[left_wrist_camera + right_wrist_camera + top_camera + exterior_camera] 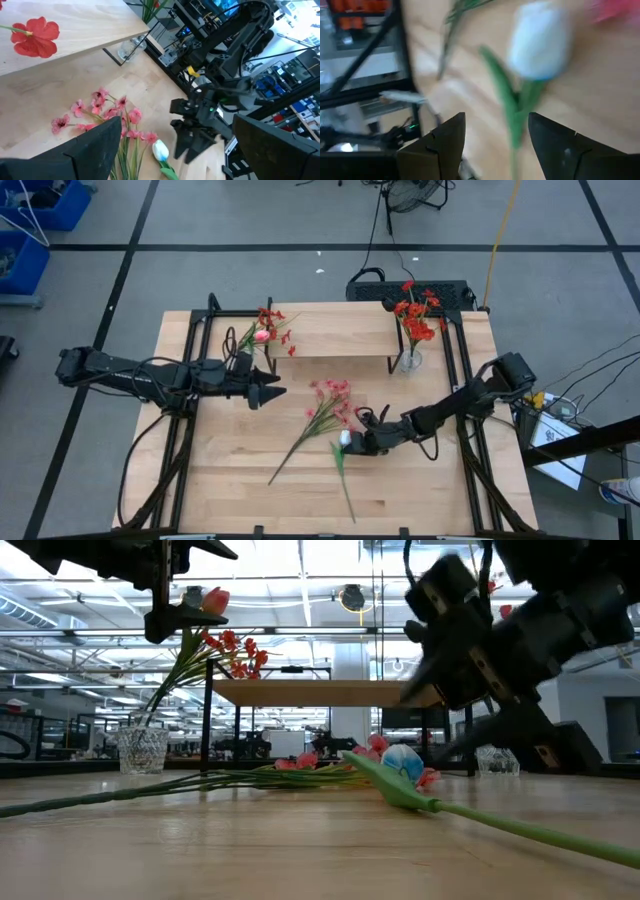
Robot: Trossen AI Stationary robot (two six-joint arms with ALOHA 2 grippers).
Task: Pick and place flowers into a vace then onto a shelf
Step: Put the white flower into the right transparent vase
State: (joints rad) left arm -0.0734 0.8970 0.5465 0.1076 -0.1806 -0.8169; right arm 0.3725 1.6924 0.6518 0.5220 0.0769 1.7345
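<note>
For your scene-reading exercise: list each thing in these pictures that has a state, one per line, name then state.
White tulip: lying flat on the table, not gripped.
Pink spray: lying flat on the table.
Left vase: upright, holding red flowers and a pink bud.
Right vase: upright, holding red flowers.
Right hand: open, beside the tulip's stem.
Left hand: open, empty, above the table.

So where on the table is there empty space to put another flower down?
The near left corner of the table is bare, between the pink spray's stem and the left edge. The near right corner past the white tulip is bare too. It is crowded mid-table, where the right gripper reaches the tulip, and by the shelf.
</note>
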